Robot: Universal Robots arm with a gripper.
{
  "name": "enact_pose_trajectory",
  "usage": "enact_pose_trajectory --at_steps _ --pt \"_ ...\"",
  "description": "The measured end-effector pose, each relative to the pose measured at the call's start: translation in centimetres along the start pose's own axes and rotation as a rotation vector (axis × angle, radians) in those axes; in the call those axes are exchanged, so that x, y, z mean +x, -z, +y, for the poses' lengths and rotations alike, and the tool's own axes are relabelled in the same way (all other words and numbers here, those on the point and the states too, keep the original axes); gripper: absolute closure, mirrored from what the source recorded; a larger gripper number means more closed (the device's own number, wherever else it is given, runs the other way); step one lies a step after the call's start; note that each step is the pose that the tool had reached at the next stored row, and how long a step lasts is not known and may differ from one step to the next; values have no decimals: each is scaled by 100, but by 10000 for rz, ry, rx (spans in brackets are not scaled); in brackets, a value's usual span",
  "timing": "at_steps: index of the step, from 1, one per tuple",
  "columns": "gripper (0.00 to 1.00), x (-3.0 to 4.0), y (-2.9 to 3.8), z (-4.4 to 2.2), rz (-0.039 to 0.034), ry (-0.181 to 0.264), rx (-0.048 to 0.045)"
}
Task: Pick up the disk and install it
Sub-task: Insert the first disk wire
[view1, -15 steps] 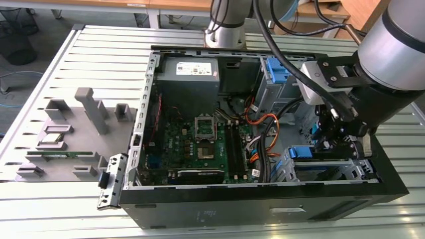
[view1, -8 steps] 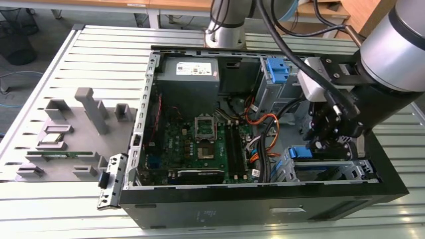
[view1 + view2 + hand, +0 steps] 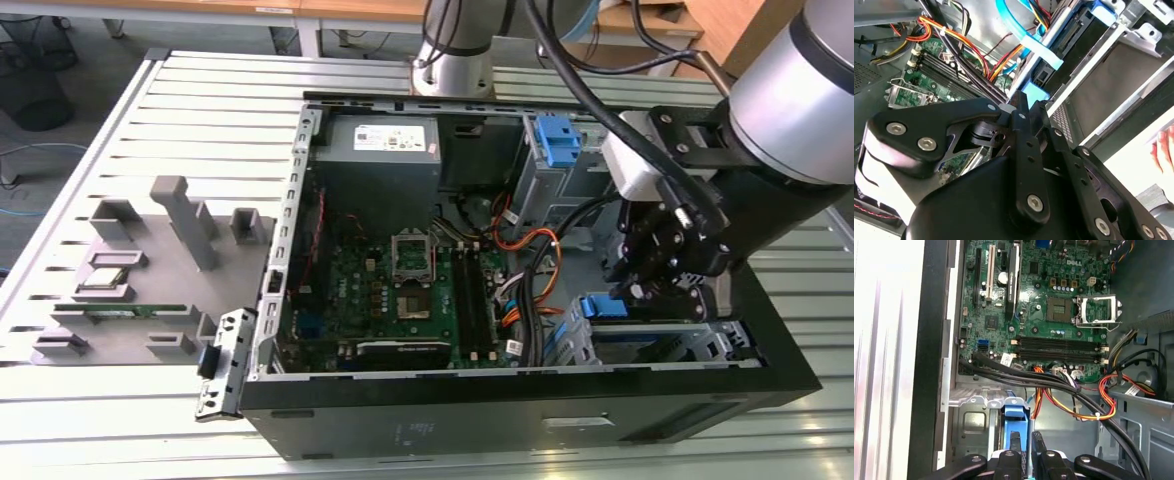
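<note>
Matt black metal-and-plastic gripper (image 3: 1024,450), bolted; disk (image 3: 1015,422) carrier of smooth blue plastic; case (image 3: 534,420) of matt black sheet metal; table (image 3: 160,120) of ribbed, brushed aluminium.

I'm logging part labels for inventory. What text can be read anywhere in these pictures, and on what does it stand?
White label on the grey metal power supply box: print too small to read.
Small white sticker on the green motherboard, in the first wrist view: too small to read.
Faint marks on the black computer case's front panel: blurred, unreadable.
</note>
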State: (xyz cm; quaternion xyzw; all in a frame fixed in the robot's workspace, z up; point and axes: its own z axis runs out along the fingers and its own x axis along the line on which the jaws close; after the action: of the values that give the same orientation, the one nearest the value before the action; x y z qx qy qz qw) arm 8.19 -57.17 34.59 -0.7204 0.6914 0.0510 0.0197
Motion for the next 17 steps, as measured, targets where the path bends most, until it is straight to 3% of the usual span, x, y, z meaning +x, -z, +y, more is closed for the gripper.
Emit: enact_pose_trajectory --at_steps 11,14,17 --pt "77 5 13 -307 -2 -1 1" --pt "77 5 16 -358 -1 -2 1" --pt "77 5 16 -362 -2 -2 1"
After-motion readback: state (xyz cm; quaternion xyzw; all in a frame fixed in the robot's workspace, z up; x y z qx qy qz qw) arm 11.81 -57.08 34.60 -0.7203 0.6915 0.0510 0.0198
